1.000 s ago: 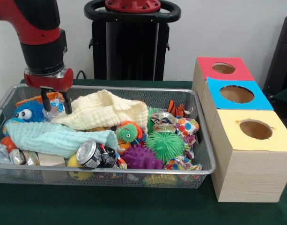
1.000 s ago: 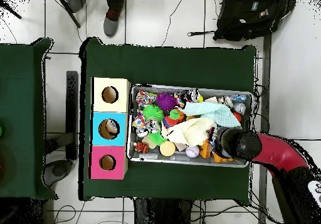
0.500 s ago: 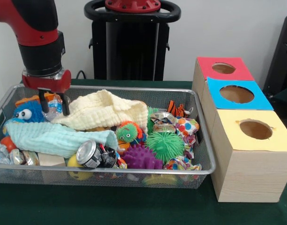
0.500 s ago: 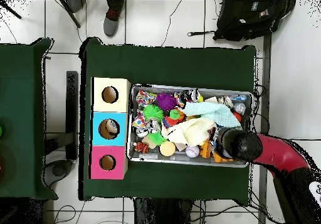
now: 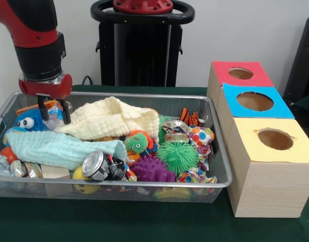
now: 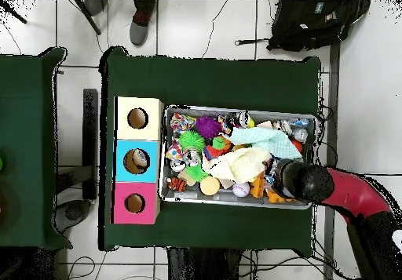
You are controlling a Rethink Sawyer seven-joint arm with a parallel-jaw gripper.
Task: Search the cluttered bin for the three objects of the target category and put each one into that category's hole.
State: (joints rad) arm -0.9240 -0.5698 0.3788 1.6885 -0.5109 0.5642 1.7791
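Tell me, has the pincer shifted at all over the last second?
Yes. In the front view the pincer has drifted toward the picture's left, away from the cream cloth and toward the wire bin's left end.

text: none legible | labels: none | numbers: none

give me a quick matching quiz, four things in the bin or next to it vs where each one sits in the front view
Things:
1. gripper
2. crushed can
3. yellow box
4. tiger toy

Places:
A. against the bin's far wall, right end
B. at the bin's near edge, beside the pale blue cloth
C. outside the bin, nearest of the three boxes
D. over the bin's left end, by the blue fuzzy toy

Pairs: 1-D, 2-B, 3-C, 4-A
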